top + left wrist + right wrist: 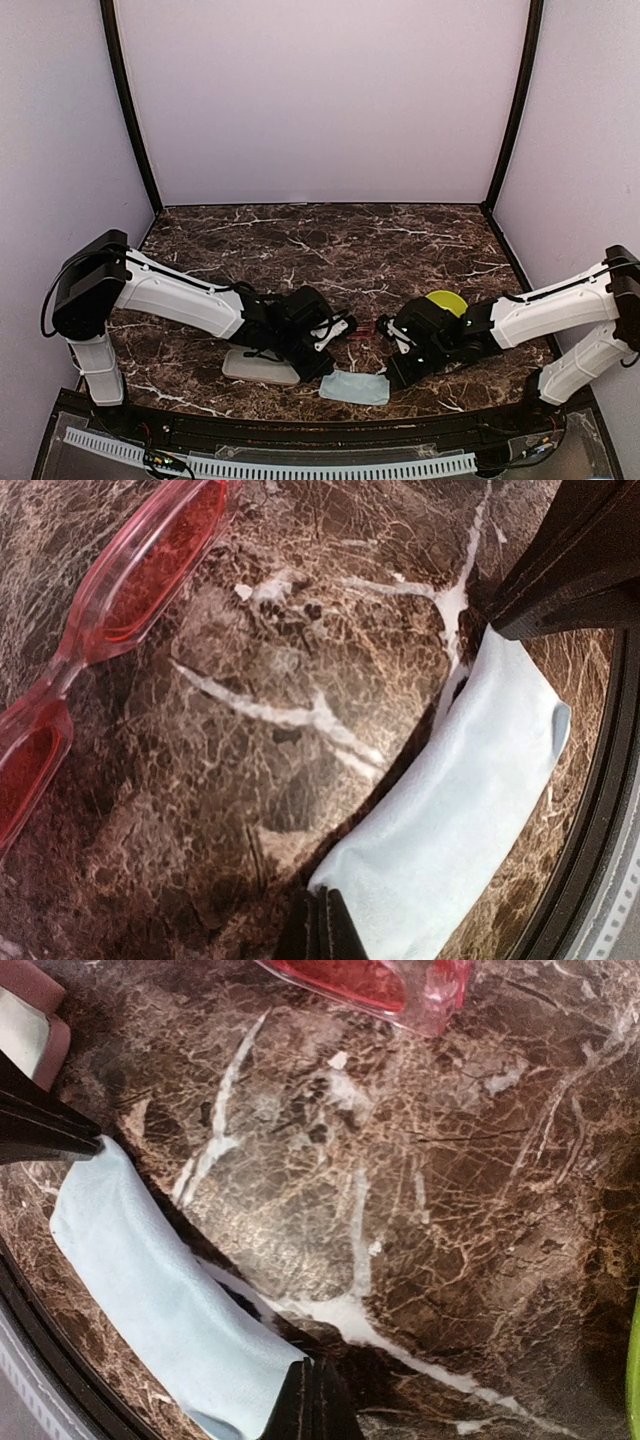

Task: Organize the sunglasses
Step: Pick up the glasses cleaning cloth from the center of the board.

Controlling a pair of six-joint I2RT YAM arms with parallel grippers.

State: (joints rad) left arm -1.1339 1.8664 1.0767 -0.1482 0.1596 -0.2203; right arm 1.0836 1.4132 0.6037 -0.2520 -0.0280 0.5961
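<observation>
Left pincer [320, 912] and right pincer [312, 1385] each clench an end of the cloth [460, 810]; the red sunglasses [140, 570] lie beyond it (roughly parallel), midway between them.

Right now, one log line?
left end effector: shut on light blue cloth; right end effector: shut on its other end; red sunglasses: untouched

**Plenty Out of Sight**

The red-pink sunglasses [150, 565] ran off the left wrist view's top and left edges. From above, the right arm [545, 310] hid part of a yellow-green thing [446, 300] and the left arm [180, 295] half covered a pale flat object [255, 367]; neither could I identify.
</observation>
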